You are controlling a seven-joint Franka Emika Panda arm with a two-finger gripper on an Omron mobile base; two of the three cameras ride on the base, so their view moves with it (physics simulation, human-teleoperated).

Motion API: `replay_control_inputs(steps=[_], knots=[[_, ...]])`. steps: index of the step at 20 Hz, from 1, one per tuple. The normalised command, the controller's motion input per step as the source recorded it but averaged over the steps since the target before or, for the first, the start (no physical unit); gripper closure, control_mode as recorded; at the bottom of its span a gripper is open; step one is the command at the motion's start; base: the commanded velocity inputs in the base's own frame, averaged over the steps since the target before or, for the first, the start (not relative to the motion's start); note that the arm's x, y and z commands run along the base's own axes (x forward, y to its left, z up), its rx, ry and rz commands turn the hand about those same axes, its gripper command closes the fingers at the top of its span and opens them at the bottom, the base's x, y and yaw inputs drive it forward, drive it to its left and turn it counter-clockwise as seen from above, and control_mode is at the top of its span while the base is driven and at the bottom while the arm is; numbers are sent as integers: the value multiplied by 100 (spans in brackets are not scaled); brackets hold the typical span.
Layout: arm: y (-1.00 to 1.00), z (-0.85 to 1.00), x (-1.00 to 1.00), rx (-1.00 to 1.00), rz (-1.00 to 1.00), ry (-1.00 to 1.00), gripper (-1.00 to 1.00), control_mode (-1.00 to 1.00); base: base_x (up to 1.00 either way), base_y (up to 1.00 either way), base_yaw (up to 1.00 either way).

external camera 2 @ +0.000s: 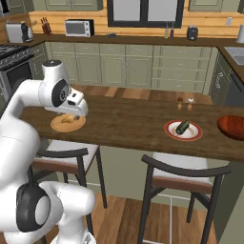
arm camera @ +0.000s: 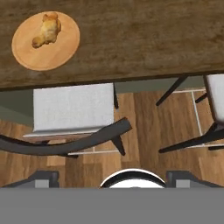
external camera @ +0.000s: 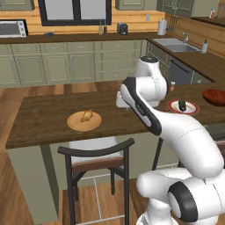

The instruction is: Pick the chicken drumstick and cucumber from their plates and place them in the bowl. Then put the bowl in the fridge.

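The golden-brown chicken drumstick lies on the tan wooden plate at the left of the counter. A dark green cucumber rests on the white red-rimmed plate. The reddish-brown bowl stands at the counter's right end. My gripper hovers open and empty above the counter's near edge; the wooden plate sits at the upper left of the hand view. The fridge is out of view.
Dark-framed stools with white cushions stand against the counter's near side. Two small shakers sit behind the red-rimmed plate. Pale green cabinets, a sink and a stove line the walls beyond.
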Motion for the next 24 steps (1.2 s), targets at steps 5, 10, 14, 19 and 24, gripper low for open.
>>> replay_control_inputs(steps=[5, 10, 14, 19, 24], knots=[[100, -30, 100, 0, -25, 0, -100, -100, 0, 0, 0], [63, -13, 100, 0, -19, 8, -100, -100, 0, 0, 0], [41, -24, 88, 0, -13, 14, -100, -100, 0, 0, 0], [18, -31, 57, 0, -2, 18, -100, -100, 0, 0, 0], [25, -40, 60, 0, 0, 14, -100, -100, 0, 0, 0]])
